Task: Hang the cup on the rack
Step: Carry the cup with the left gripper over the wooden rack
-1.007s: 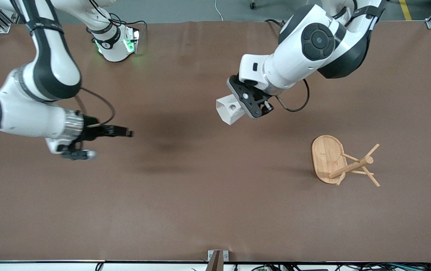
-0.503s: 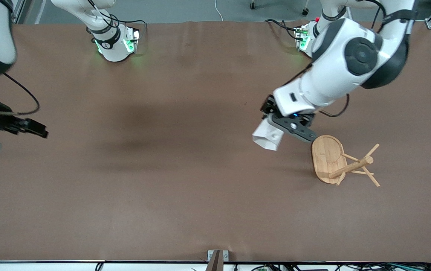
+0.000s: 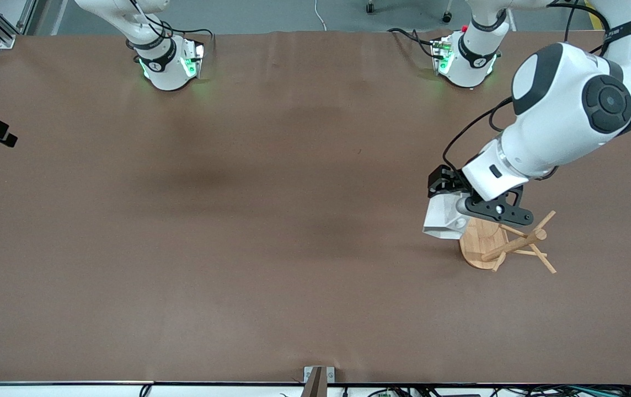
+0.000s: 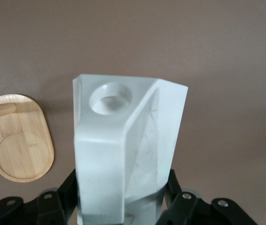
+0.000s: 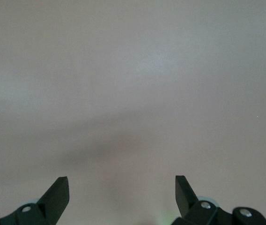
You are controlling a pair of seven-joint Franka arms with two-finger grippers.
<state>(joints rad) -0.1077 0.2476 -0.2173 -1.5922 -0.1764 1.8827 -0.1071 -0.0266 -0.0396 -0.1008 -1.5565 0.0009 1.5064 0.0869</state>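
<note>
Cup [image 3: 443,216] first — light, rigid plastic, likely slick on its facets, so that body grip suits it. Right tool [image 5: 122,187] waits spread over bare surface [image 3: 271,231]. Left tool [image 3: 461,207] pinches the cup over the rack [image 3: 500,240] base's edge (pegs close by) — long axis tilted, handle hole up.

Your brown table [image 3: 271,264] carries one thing directly: the bamboo rack [image 3: 506,242], standing on its oval base. It sits just beneath the left gripper [image 3: 448,207].
</note>
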